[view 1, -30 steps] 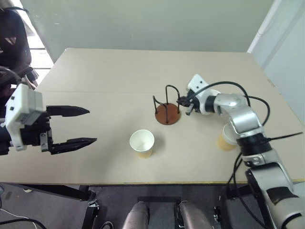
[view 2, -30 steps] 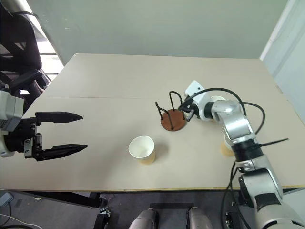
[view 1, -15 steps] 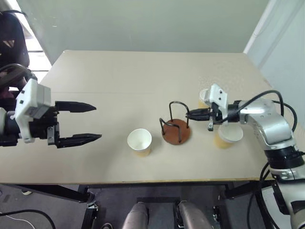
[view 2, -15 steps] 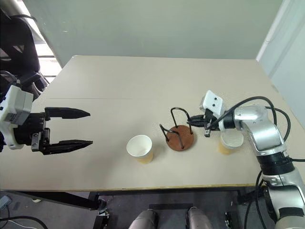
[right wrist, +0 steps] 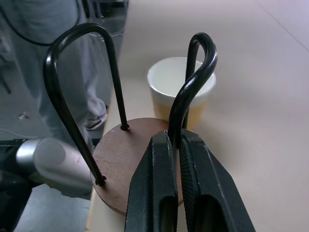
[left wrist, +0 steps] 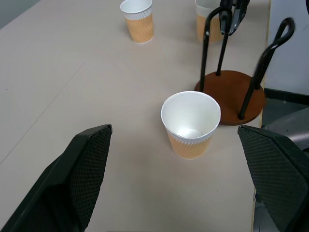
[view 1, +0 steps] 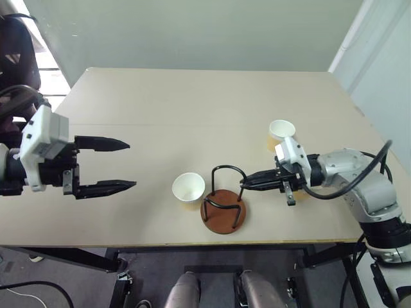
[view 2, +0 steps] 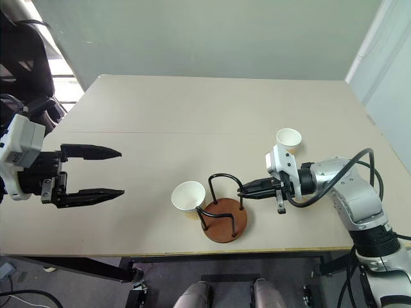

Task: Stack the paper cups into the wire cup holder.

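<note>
Left eye view: wire cup holder [view 1: 222, 215] empty.

Three paper cups [view 1: 188, 188] [view 1: 281, 131] [left wrist: 207, 19], one wire cup holder [view 1: 223, 217]

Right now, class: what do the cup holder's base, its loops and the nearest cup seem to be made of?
The wire cup holder: its base looks like wood, a matte reddish-brown disc, though painted board is possible. Its loops look like thin metal wire with a glossy black coating, showing highlights where the right gripper pinches one. The cup beside it looks like paper: ribbed tan outside, smooth white inside.
</note>
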`<state>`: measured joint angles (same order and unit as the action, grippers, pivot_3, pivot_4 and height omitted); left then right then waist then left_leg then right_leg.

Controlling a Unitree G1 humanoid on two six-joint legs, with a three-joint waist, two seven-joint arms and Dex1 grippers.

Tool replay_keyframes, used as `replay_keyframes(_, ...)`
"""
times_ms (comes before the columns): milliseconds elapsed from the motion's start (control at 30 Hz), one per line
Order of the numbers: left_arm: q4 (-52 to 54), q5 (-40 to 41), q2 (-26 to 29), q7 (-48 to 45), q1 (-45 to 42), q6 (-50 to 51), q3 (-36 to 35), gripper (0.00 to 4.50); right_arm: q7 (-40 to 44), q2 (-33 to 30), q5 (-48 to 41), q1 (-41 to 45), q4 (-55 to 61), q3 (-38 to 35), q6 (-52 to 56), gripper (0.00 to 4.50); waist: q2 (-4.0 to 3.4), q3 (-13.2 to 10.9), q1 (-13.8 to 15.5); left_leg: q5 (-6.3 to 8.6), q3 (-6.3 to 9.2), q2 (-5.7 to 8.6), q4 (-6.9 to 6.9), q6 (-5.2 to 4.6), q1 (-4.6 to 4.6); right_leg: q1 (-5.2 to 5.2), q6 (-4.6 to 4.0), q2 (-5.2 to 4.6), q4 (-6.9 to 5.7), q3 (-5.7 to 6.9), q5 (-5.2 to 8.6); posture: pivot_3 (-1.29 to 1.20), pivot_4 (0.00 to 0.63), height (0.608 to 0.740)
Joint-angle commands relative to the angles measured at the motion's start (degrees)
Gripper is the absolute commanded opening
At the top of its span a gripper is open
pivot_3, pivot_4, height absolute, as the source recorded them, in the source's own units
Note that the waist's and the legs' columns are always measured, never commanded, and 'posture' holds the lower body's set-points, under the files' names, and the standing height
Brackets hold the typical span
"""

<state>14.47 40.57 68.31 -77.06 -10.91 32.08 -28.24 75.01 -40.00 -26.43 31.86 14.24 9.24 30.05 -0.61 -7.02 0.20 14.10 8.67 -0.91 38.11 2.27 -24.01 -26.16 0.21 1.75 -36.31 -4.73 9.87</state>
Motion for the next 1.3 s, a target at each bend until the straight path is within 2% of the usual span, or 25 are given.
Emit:
replay_keyframes(33, 0.05, -0.33, 1.01, 0.08, -1.12, -0.61, -0.43, 4.50, 1.62, 0.38, 0.10, 0.82, 0.55, 1.13, -3.00, 0.09, 0.01, 0.00, -0.02, 0.00, 0.00, 0.00, 0.00, 0.00, 0.01, 0.00, 0.00, 0.00, -0.01, 0.00, 0.00, 0.00, 0.150, 0.740)
replay_keyframes(600, 0.76, -0.23, 1.12, 0.21, 0.04, 0.08, -1.89, 4.50, 6.58, 2.65, 4.00, 5.63, -8.73, 5.11, -11.33, 0.09, 0.01, 0.01, -0.05, 0.00, 0.01, -0.02, -0.01, 0.00, 0.01, -0.01, -0.03, 0.01, -0.01, 0.00, -0.02, 0.00, 0.150, 0.740)
replay_keyframes(1067, 0.97, -0.01, 1.33, 0.31, -0.19, 0.44, -1.60, 4.50, 11.75, 5.62, 6.13, 10.22, -18.54, 5.54, -17.13, 0.09, 0.00, 0.00, -0.05, 0.00, 0.02, -0.03, -0.04, 0.00, 0.01, -0.03, -0.08, 0.01, -0.01, 0.00, -0.03, 0.00, 0.150, 0.740)
replay_keyframes(1300, 1.53, 0.05, 1.46, 0.41, 0.58, 0.79, -2.85, 4.50, 13.22, 5.97, 7.16, 10.18, -19.50, 5.91, -19.17, 0.09, 0.01, 0.00, -0.07, 0.00, 0.01, -0.03, -0.06, 0.00, 0.01, -0.03, -0.11, 0.01, 0.00, 0.00, -0.04, 0.00, 0.150, 0.740)
